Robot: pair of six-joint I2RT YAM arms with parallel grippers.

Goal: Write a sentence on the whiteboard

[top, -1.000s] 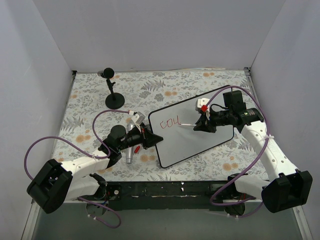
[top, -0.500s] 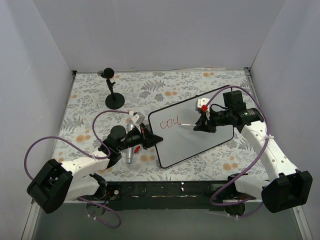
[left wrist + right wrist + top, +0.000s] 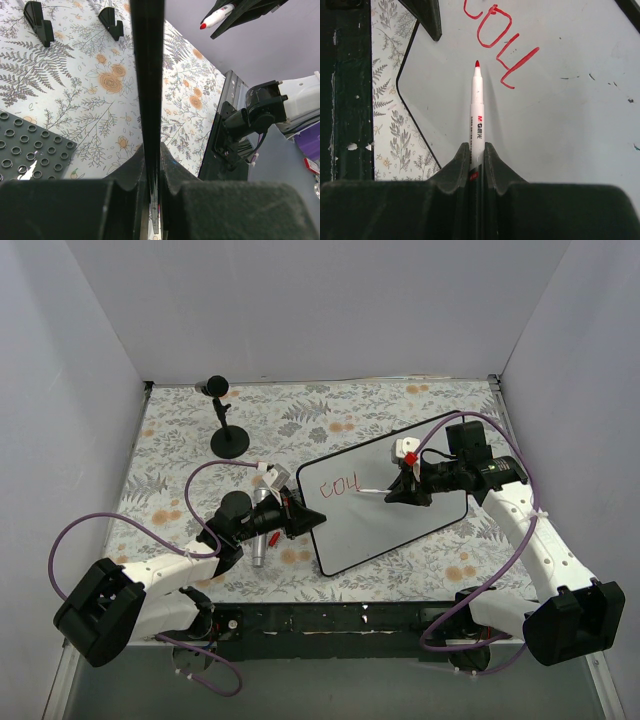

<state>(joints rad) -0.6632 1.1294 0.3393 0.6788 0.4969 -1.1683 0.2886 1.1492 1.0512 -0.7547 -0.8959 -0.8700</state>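
The right gripper (image 3: 476, 150) is clenched on the rear of a red marker (image 3: 477, 107). The marker's tip points at the whiteboard (image 3: 560, 130) just below the red letters (image 3: 495, 35), which read "cou". Whether the tip touches, I cannot tell. The left gripper (image 3: 152, 162) is clamped on the whiteboard's thin black edge partway along its left side. It steadies the whiteboard over the floral cloth (image 3: 100, 100), beside a dark perforated plate (image 3: 30, 150). The whiteboard looks stiff, light and glossy, so it would likely skid or pivot under pen pressure, and the edge is the sensible place to hold it. The slim marker, gripped far back, calls for light strokes.
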